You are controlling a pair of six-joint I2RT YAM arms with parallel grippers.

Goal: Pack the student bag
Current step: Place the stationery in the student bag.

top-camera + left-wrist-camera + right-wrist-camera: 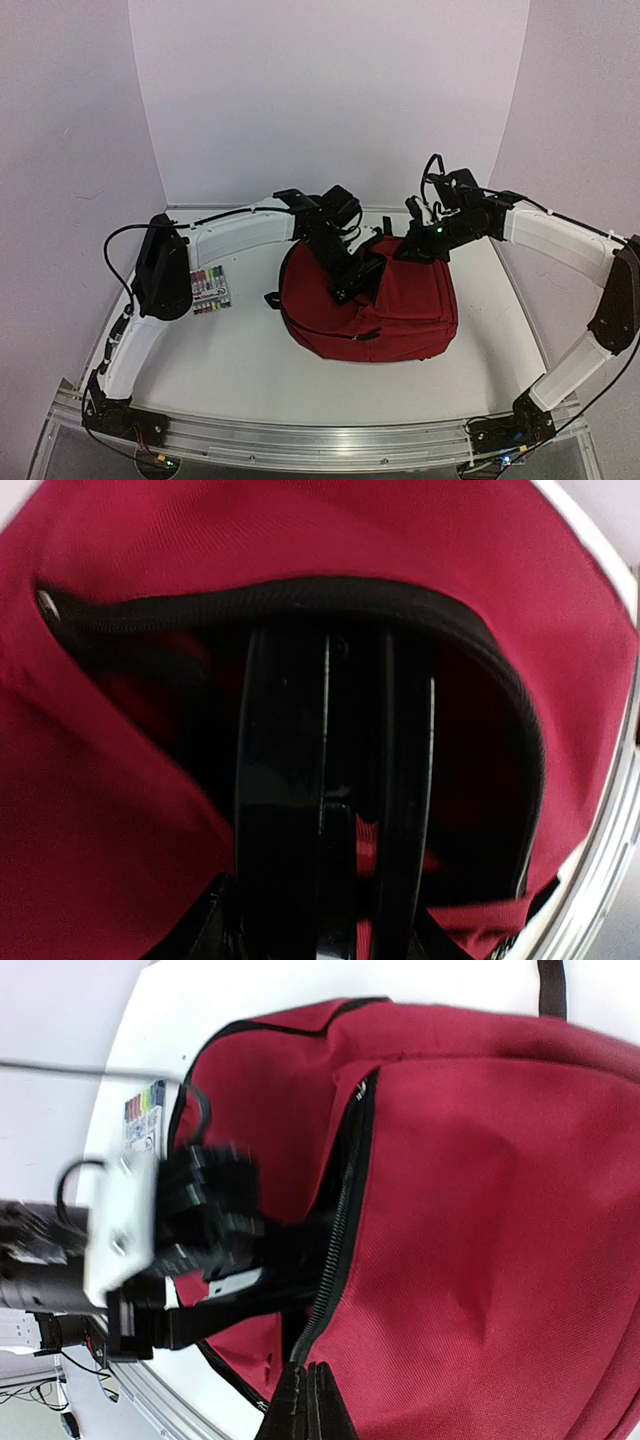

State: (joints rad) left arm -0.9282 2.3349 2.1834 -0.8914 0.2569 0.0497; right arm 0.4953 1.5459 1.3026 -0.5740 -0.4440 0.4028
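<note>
Right hand (pixel 308 1398), closed, pinches the bag (pixel 400 310) by its zip (pixel 345 1190); left hand (pixel 340 690) reaches inside, grip unclear. Its fingers (pixel 280 780) could snag the zip.

robotics lab test cell: left arm (pixel 240 228) and right arm (pixel 560 240) bolted on an aluminium rail (pixel 300 437) below their bases, white table (pixel 250 370) under them, plain white panels (pixel 330 90) ahead and to both sides.

White table (pixel 250 370), pale lilac walls (pixel 330 90), even light
</note>
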